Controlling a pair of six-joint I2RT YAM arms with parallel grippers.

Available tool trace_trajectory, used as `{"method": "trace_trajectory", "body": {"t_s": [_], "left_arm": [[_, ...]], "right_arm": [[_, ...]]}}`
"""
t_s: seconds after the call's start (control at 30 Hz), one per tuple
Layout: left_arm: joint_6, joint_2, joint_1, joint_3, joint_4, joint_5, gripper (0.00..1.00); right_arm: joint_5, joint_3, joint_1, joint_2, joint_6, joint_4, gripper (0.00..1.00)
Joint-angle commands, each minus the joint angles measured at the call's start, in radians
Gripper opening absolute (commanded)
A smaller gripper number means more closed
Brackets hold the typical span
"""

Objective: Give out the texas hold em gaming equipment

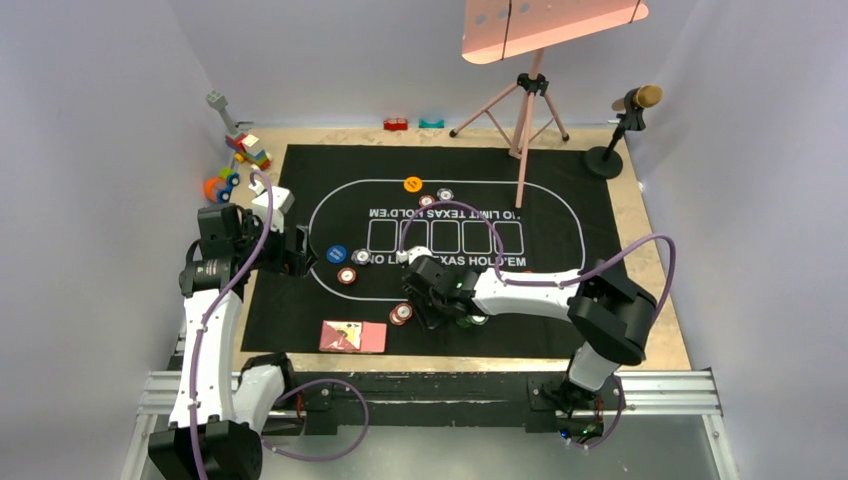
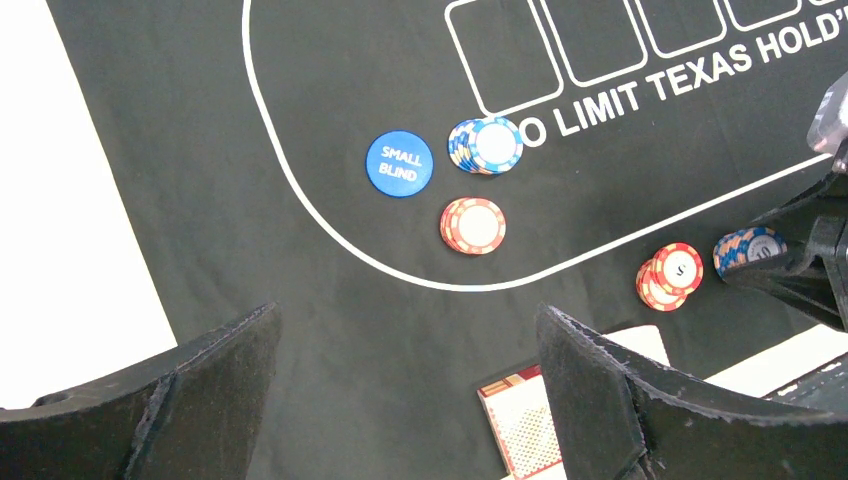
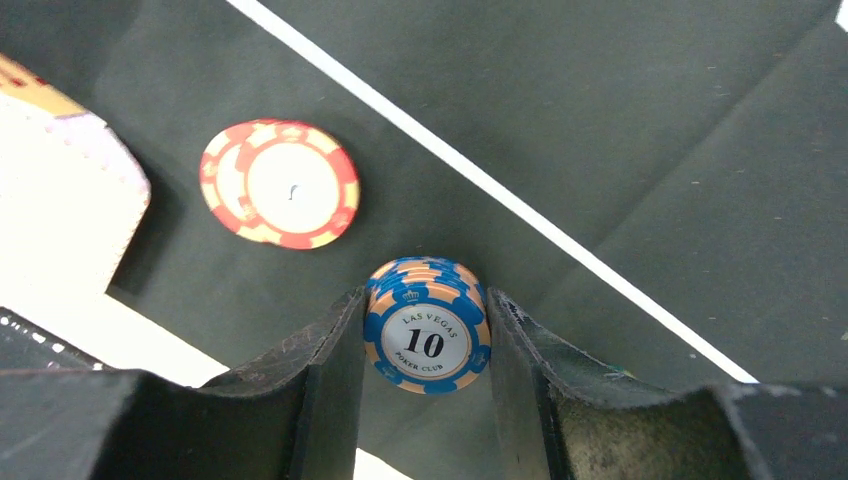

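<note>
Found blue chip stack (image 3: 425, 335) pinched at its rim between right fingers (image 3: 320, 385), closed on it, outside the white oval line of black mat (image 3: 620, 110), just beside red chip stack (image 3: 280, 185) and near pink-backed cards (image 1: 352, 336). Read "10" face straight up: stack axis upright, lower chips sheared slightly away from the wrist, round, no long axis. Saw left fingers (image 2: 200, 400) spread wide, holding nothing, above the mat near SMALL BLIND button (image 2: 399, 164).

Blue chip stack (image 3: 427, 338) tight betw. R jaws, red stack (image 3: 280, 183) nearby on mat (image 3: 600, 120).
</note>
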Motion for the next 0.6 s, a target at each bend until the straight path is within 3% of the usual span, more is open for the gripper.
{"method": "trace_trajectory", "body": {"t_s": [0.0, 0.33, 0.57], "left_arm": [[0.014, -0.018, 0.009, -0.007, 0.038, 0.021, 1.0], [0.013, -0.013, 0.009, -0.006, 0.036, 0.024, 1.0], [0.014, -0.012, 0.009, -0.006, 0.035, 0.025, 1.0]], "right_arm": [[0.043, 0.04, -0.089, -0.066, -0.019, -0.031, 0.0], [0.191, -0.011, -0.543, -0.283, 0.034, -0.142, 0.0], [0.197, -0.027, -0.728, -0.26, 0.053, -0.13, 0.0]]}}
